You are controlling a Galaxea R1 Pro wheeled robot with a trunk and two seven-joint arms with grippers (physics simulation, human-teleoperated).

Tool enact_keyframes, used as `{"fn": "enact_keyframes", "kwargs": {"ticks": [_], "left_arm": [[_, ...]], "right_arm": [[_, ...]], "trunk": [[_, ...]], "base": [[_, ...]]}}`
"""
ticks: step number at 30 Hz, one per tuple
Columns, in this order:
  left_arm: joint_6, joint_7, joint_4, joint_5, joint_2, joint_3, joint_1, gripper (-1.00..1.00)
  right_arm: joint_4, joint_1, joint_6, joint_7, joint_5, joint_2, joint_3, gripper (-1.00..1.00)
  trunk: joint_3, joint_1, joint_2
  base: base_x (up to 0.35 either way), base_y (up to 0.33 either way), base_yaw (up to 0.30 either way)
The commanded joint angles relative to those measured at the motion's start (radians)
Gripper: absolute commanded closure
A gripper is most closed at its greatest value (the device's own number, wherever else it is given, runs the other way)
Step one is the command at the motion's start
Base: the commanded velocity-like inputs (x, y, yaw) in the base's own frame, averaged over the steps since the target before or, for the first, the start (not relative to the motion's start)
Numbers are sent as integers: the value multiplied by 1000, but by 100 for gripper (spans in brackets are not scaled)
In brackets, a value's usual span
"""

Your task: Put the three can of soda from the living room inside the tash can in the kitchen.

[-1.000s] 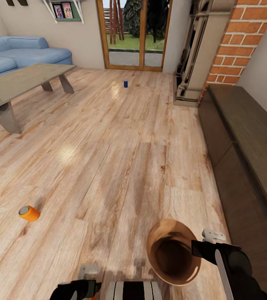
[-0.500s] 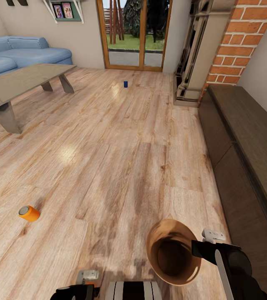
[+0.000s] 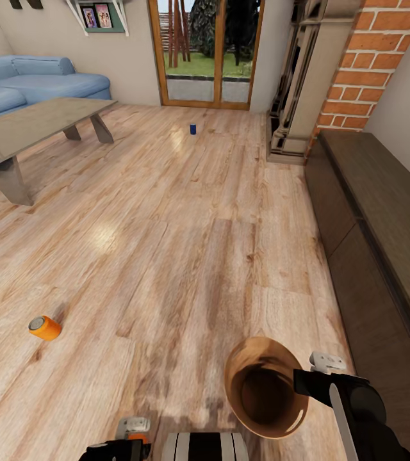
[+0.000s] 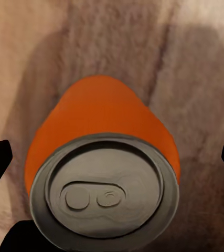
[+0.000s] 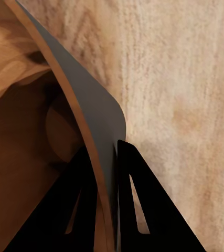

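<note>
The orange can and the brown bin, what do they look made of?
The orange cylindrical soda can: likely painted metal, with a dull grey stamped end and pull tab. The round brown tapered bin: smooth copper-brown inside, thin dark wall; metal or plastic, unclear.

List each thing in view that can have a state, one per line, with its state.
Orange can on the floor: standing upright.
Blue can: upright on the floor, far off near the glass doors.
Orange can by the left gripper: between the spread fingers, untouched.
Bin: held by its rim, nothing visible inside.
Right gripper: shut on the bin's rim.
Left gripper: open.
Glass doors: closed.
</note>
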Motion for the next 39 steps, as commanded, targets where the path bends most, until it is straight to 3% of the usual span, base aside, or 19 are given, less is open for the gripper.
{"fn": "enact_keyframes", "kwargs": {"ticks": [1, 16, 17, 31, 35, 39], "left_arm": [[-9, 1, 10, 0, 0, 0, -4, -100], [-29, 53, 60, 0, 1, 1, -11, -100], [-29, 54, 61, 0, 1, 1, -11, 100], [-46, 48, 34, -3, -7, -2, -11, 100], [5, 39, -182, -1, -3, -14, -6, 100], [224, 35, -496, 0, 12, -18, 20, 100]], "right_arm": [[0, 0, 1, 4, -18, 0, 0, 100], [1, 1, 1, 3, -18, 0, 0, 100], [1, 0, 1, 3, -18, 0, 0, 100], [3, 1, 1, 3, -18, 0, -1, 100], [2, 1, 1, 3, -17, -2, -2, 100], [3, 0, 1, 3, -18, -2, -2, 100]], "trunk": [[0, 0, 0], [0, 0, 0], [0, 0, 0], [0, 0, 0], [0, 0, 0], [0, 0, 0]], "base": [[0, 0, 0], [0, 0, 0], [0, 0, 0], [0, 0, 0], [0, 0, 0], [0, 0, 0]]}}
